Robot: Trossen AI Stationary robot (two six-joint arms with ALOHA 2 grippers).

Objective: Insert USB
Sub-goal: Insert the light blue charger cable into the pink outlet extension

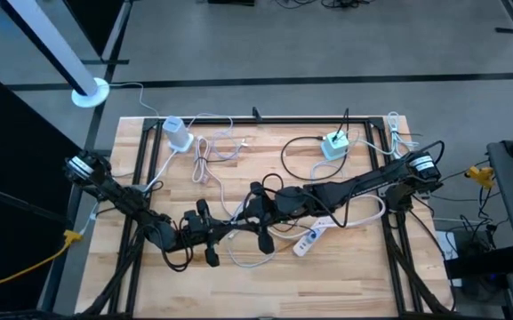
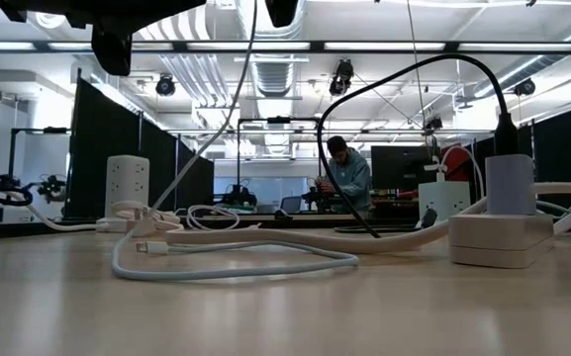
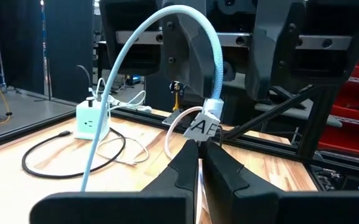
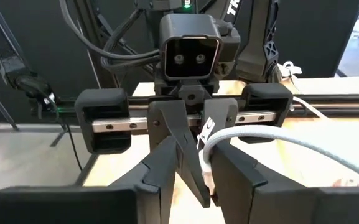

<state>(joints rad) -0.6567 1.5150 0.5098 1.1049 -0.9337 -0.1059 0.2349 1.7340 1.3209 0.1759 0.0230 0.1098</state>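
Cable work is happening above the near middle of the wooden table (image 1: 363, 267), with both arms reaching inward from its side edges. Leftmost, the left arm is stretching high from the table's left edge toward the centre, its left gripper (image 3: 201, 152) pinching tight on the light blue cable (image 3: 167, 31) just below the silver plug (image 3: 211, 107), where a white tag is hanging. Right of it, the right gripper (image 4: 195, 171) is facing the left one nose to nose, its fingers standing slightly apart around the same cable's end. Farther right, the right arm is extending back toward the table's right edge, passing over the white power strip (image 1: 312, 238) lying on the table's near side.
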